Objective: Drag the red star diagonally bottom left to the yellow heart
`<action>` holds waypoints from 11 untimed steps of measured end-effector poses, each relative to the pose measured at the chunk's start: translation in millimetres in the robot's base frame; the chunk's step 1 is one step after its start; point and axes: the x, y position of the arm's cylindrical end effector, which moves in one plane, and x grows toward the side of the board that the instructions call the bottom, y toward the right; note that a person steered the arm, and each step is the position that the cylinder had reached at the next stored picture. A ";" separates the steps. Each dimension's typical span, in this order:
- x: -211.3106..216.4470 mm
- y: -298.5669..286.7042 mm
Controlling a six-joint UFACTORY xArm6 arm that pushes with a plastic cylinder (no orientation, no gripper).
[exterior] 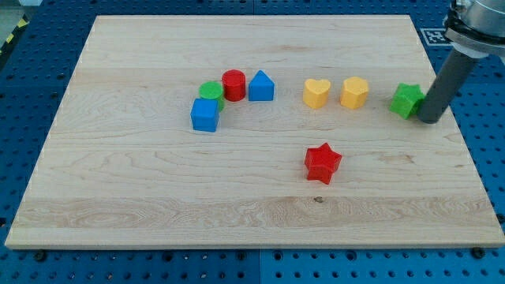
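The red star (pixel 323 162) lies on the wooden board (pixel 142 197), right of centre and toward the view's bottom. The yellow heart (pixel 316 93) sits above it, slightly left, in a row of blocks. My tip (pixel 429 120) is at the board's right side, just right of the green star (pixel 407 100), touching or nearly touching it. The tip is far to the upper right of the red star.
A yellow hexagon-like block (pixel 355 92) stands right of the yellow heart. At the left centre are a blue cube (pixel 205 115), a green cylinder (pixel 211 92), a red cylinder (pixel 233 84) and a blue house-shaped block (pixel 261 86), clustered together.
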 end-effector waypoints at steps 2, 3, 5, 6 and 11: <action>36.5 -1.6; 78.9 -13.1; 104.6 -118.3; 102.8 -192.7; 63.1 -246.9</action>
